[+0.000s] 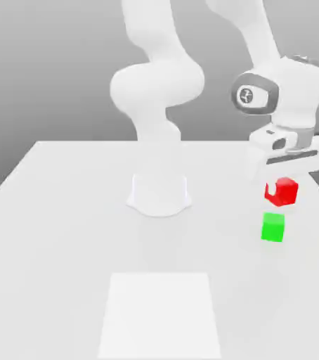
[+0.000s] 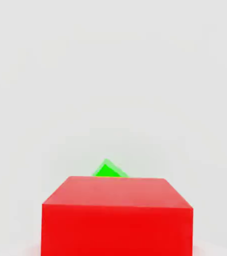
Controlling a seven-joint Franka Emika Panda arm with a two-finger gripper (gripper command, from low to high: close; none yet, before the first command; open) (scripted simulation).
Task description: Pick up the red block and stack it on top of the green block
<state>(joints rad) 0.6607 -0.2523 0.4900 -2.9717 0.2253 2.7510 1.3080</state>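
Claw (image 1: 277, 188) is closed snug on the red block (image 1: 284, 192), holding it up near the green block (image 1: 272, 228), likely so it can go over and sit on top without falling.

Exterior view: bright, diffuse light; white desk (image 1: 57, 246) nearly washed out, shadows very faint. Background wall (image 1: 50, 70) grey, darker toward the desk's edge. Hand view: pale, low contrast, faint shading at centre.
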